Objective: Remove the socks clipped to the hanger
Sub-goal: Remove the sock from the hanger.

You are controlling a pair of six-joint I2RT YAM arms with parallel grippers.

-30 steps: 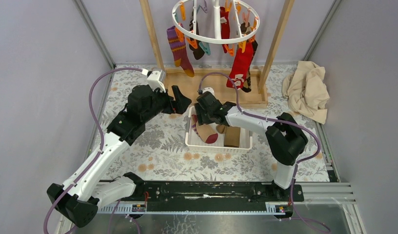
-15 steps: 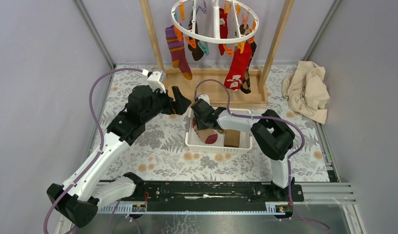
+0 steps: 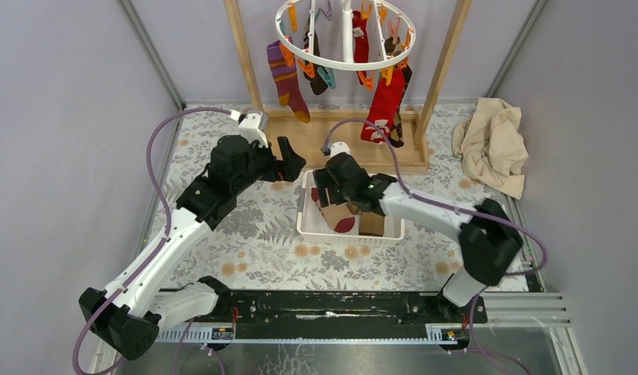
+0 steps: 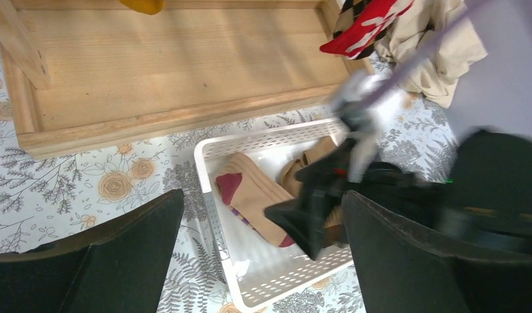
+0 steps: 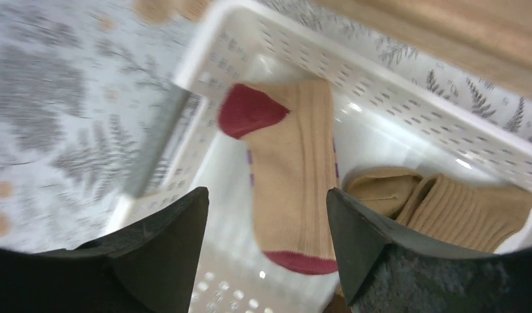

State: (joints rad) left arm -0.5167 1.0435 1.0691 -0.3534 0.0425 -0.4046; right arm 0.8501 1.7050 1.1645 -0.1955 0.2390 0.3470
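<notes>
In the top view, the hanger point(image 3: 339, 68) hangs inside the wooden rack point(image 3: 241, 55) at the far side of the table, with several socks point(image 3: 385, 101) clipped around its ring, among them a purple-orange striped sock point(image 3: 287, 78) on the left. The right gripper point(image 3: 327, 205) hangs over the left part of the white basket point(image 3: 304, 226), which stands just in front of the rack base. The left gripper point(image 3: 291, 166) is beside the basket's far-left corner and carries nothing. In the left wrist view, the left claw stands fully apart with only the basket and table beneath it. The right arm appears blurred above the basket. In the right wrist view, the right claw is apart and grips nothing. A tan sock with maroon toe point(image 5: 296, 169) lies flat on the basket floor between and below the fingers point(image 5: 165, 254), with a ribbed tan sock point(image 5: 446, 202) bunched beside it. The step in hand appears to be depositing a sock in the basket. To complete it well, keep the jaws apart and raise the right gripper straight up until the fingers are clear of the fabric and the basket rim. Only then should it travel toward the hanger. For the next sock, grip the fabric close beneath its clip and pull downward, steadying the ring if it swings.
</notes>
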